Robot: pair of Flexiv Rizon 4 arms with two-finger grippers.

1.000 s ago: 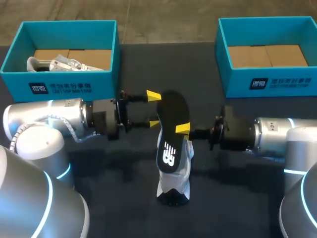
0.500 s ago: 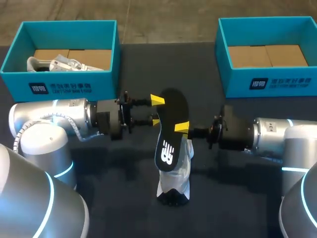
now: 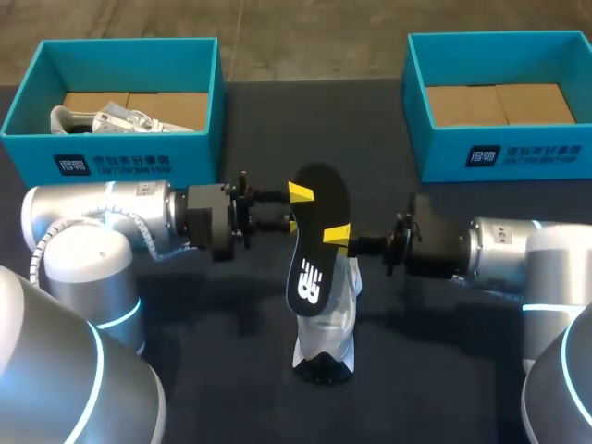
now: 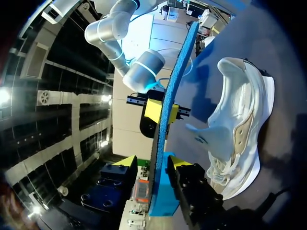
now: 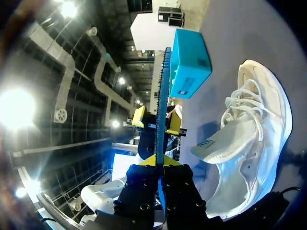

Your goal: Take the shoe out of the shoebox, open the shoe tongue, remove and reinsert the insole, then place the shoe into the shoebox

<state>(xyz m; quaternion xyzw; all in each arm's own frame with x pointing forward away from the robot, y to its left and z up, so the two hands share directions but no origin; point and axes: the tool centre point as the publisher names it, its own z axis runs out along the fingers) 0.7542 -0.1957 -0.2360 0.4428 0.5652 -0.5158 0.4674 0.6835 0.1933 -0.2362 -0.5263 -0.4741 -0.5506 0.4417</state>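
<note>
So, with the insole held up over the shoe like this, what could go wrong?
The right gripper pinches the insole at one edge only, so it could pivot or slip. The left gripper is open around the opposite edge; closing off-centre might bend it or knock it loose. The shoe lies unheld on the table, so pushing the insole in could shove it.

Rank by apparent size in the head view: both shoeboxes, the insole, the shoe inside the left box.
1. left shoebox and right shoebox: alike, unranked.
2. insole, raised nearer the camera.
3. shoe in the left shoebox, partly hidden.
</note>
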